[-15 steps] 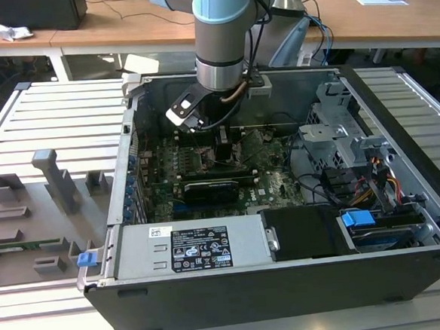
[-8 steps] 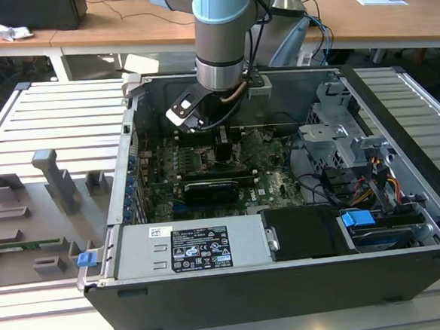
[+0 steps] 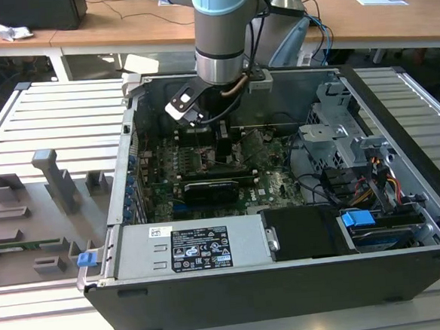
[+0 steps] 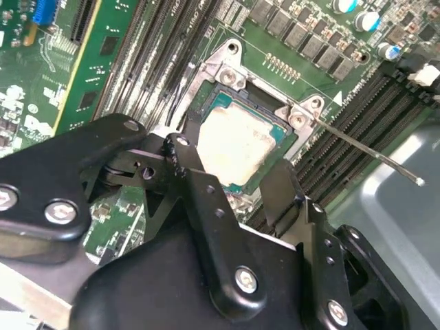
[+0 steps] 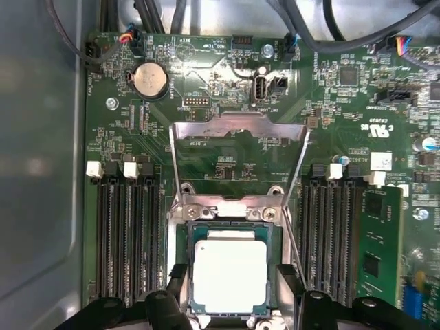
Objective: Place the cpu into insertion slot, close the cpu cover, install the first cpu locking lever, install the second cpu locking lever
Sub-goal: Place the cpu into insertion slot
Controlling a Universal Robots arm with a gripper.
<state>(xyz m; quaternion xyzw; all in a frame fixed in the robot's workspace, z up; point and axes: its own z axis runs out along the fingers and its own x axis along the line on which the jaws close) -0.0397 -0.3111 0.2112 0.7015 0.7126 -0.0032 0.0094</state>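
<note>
Silver-faced, the cpu sits in the insertion slot, where we see the fingers parted and released, flanking it, with the cpu cover standing open.

In the exterior view a power supply sits at the case's six o'clock, grey fixtures at nine.

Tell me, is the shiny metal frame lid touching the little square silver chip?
Apart. In the first wrist view the silver-grey metal frame cover stands swung open, away from the square silver-grey chip.
</note>
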